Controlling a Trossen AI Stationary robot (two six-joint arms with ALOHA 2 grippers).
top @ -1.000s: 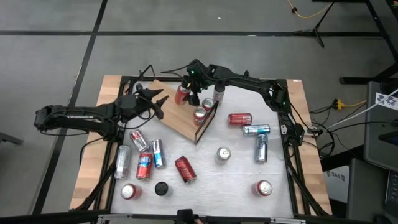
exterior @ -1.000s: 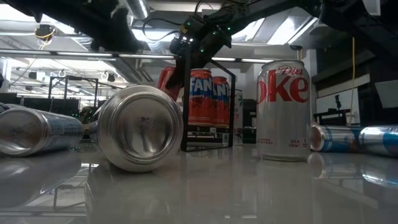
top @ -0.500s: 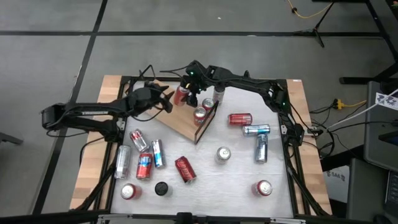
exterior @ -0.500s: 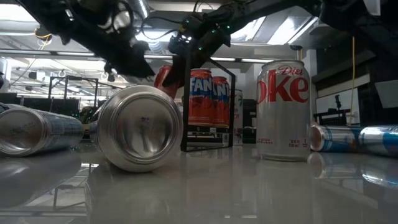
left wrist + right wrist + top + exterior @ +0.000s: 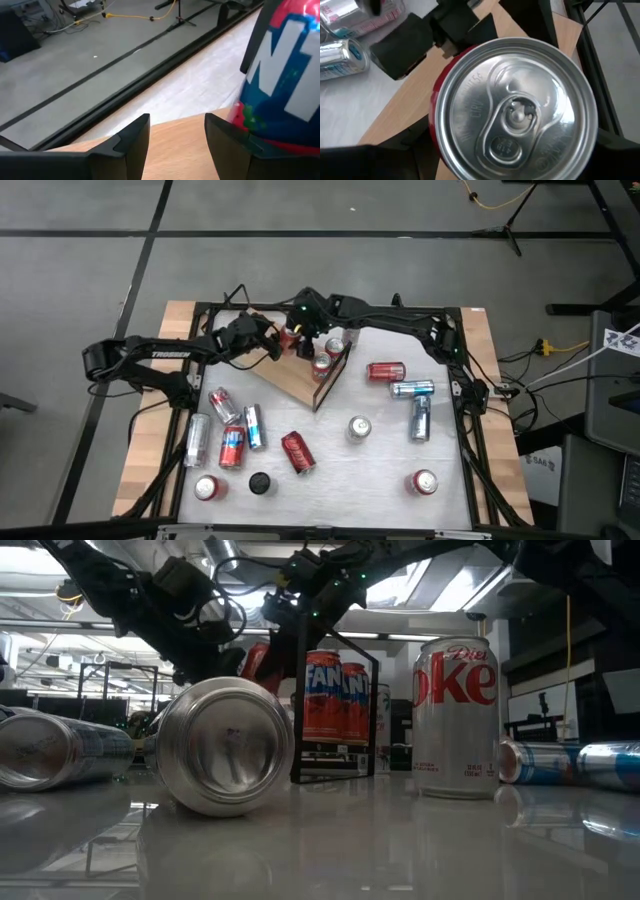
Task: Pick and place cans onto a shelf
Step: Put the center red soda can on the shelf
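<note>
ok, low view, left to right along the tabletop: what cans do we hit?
Lying silver can → end-on can bottom → upright Fanta can → upright Diet Coke can → lying silver-and-blue can.

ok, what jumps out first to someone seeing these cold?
Both arms meet over the wooden shelf at the table's far side, the right gripper part open over a red can on it, the left gripper open beside it. Nearer, cans lie scattered across the white table.
</note>
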